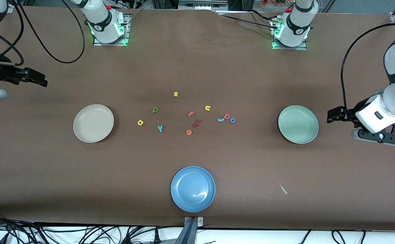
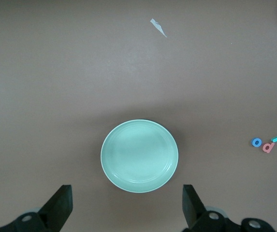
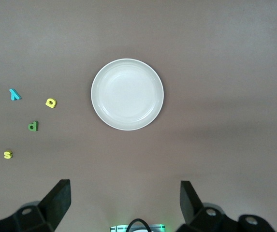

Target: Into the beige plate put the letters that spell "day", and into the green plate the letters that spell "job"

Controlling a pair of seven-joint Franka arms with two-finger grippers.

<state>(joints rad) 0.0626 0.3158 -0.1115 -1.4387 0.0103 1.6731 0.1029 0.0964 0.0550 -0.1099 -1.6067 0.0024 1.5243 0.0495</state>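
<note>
Beige plate [image 1: 93,123] and green plate [image 1: 298,124] sit bare; all the letters lie on the worktop between them. Your left gripper [image 2: 127,203] and right gripper [image 3: 124,200] wait, fingers spread. Reach for green "d" [image 1: 155,109] first.

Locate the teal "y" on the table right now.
In the front view, the teal "y" lies on the table between the beige plate and the orange "e", just nearer the camera than the green "d", beside the yellow "a".

Letters [image 1: 190,115] lie between beige plate [image 1: 93,123] and green plate [image 1: 298,124]
</note>
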